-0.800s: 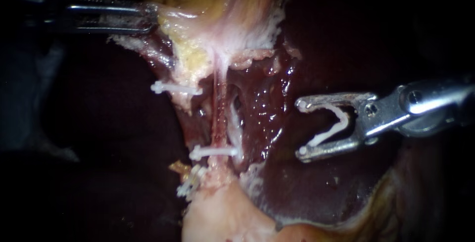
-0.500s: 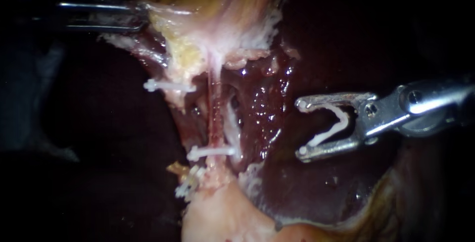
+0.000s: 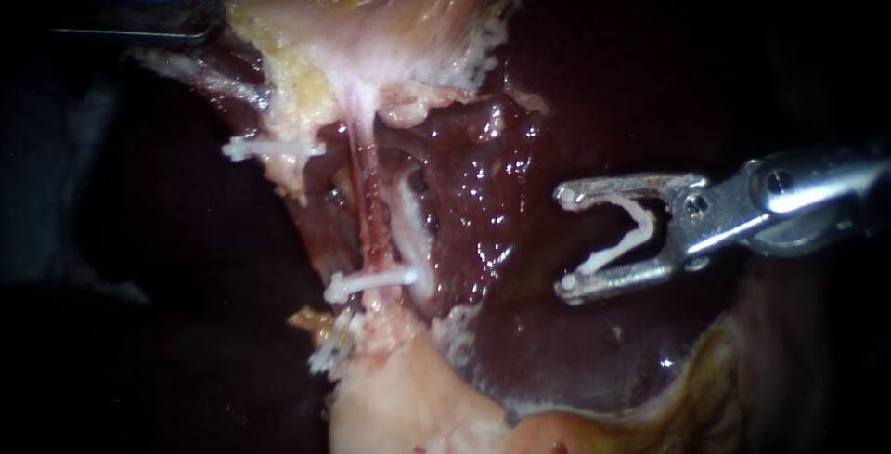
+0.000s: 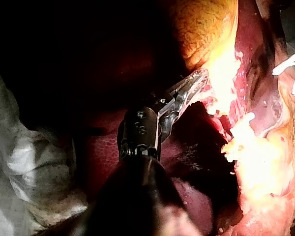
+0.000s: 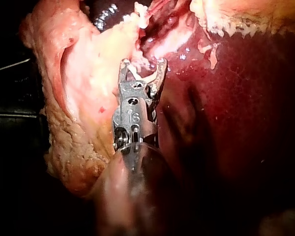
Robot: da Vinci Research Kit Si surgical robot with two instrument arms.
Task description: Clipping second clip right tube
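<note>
- Right instrument: comes in from the right above the liver. Its jaws stand wide apart with the loaded clip seated between them, open and white, one leg along each jaw. The mouth faces the tubes.
- Right tube: taken to be the thin reddish strand that runs from the gallbladder tissue down to the pale mound at the liver's near edge. It looks taut. Its long axis lies roughly crosswise to the jaws' line of reach.
- Seated clip: crosses the tube's lower end. The tube is bare above it.
- Pale strand: lies just beside the tube, on the right instrument's side.
- Governing relation: the tube is straight ahead of the open mouth and well apart from it, across the wet liver bed. The advance probably has to be level, so the tube passes between the clip's legs above the seated clip. The pale strand could be caught along with it.
- Left instrument: jaws pressed together on the gallbladder tissue, which is drawn out to the left, away from the tube.
- Further clips: on tissue left of the tube, not in the path.
</note>
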